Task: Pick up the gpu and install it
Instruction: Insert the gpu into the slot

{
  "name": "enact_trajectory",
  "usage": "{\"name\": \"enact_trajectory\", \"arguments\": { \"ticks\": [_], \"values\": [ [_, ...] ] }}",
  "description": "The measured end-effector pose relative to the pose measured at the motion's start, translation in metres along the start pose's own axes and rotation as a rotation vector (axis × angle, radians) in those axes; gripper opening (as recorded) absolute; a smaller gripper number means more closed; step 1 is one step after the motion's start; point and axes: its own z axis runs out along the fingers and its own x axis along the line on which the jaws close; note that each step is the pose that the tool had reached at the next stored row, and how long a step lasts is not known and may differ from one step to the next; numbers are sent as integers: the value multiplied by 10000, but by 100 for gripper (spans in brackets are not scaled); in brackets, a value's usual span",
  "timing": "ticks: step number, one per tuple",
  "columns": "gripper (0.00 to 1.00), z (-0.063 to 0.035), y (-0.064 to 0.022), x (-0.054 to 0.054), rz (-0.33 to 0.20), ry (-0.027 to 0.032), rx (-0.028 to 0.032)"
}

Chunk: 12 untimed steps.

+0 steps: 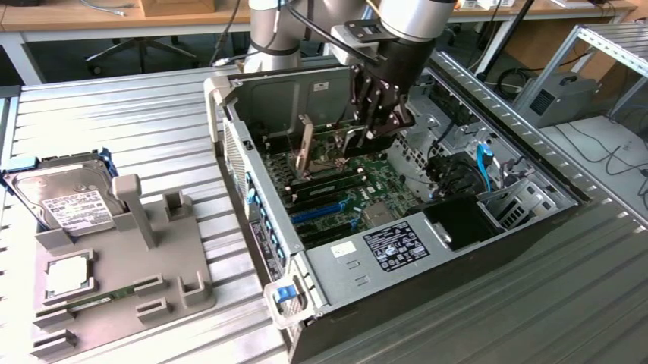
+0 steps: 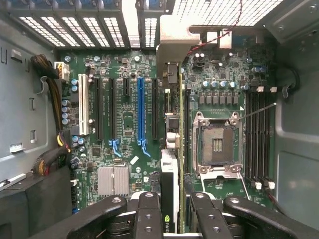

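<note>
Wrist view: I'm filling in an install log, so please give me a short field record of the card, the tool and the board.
tool: shut on the gpu, one finger on each face
gpu pose: on edge, inside the open computer case
gpu position: over the motherboard, between the blue slot and the empty CPU socket
seated in a slot: cannot tell
outside case: hard drive on grey holder, at the exterior view's left
</note>
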Motion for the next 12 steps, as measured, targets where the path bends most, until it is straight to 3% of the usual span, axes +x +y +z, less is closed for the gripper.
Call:
{"name": "enact_trajectory", "arguments": {
  "ticks": [6, 12],
  "values": [
    [27, 5, 29, 84, -11, -21, 63],
    [27, 9, 47, 121, -15, -21, 78]
  ]
}}
